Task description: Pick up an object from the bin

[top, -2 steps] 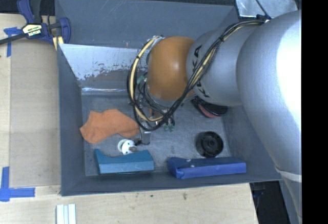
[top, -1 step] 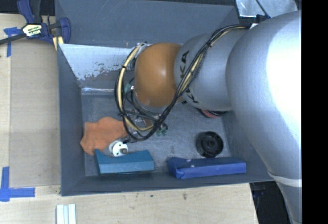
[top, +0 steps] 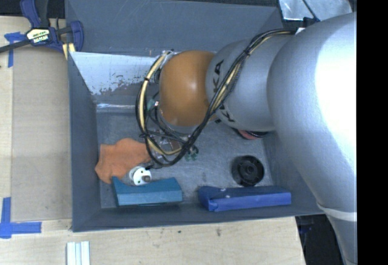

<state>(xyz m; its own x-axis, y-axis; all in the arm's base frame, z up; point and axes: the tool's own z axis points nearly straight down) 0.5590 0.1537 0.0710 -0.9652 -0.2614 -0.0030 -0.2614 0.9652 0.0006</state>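
My gripper (top: 165,144) is low over the bin's left-middle floor, its dark body poking out under the wrist's cover. Just left of it lies a floppy orange piece (top: 120,158). A small white round thing (top: 140,176) sits at that piece's lower right edge, a little below the gripper. A blue rectangular block (top: 147,191) lies along the front wall, right under the white thing. Whether the gripper touches any of them is hidden.
A black round disc (top: 247,170) lies on the floor at the right. A long blue bar (top: 245,198) rests against the front wall right of the block. A bit of something red (top: 245,134) peeks out under the arm, which spans the bin's right half.
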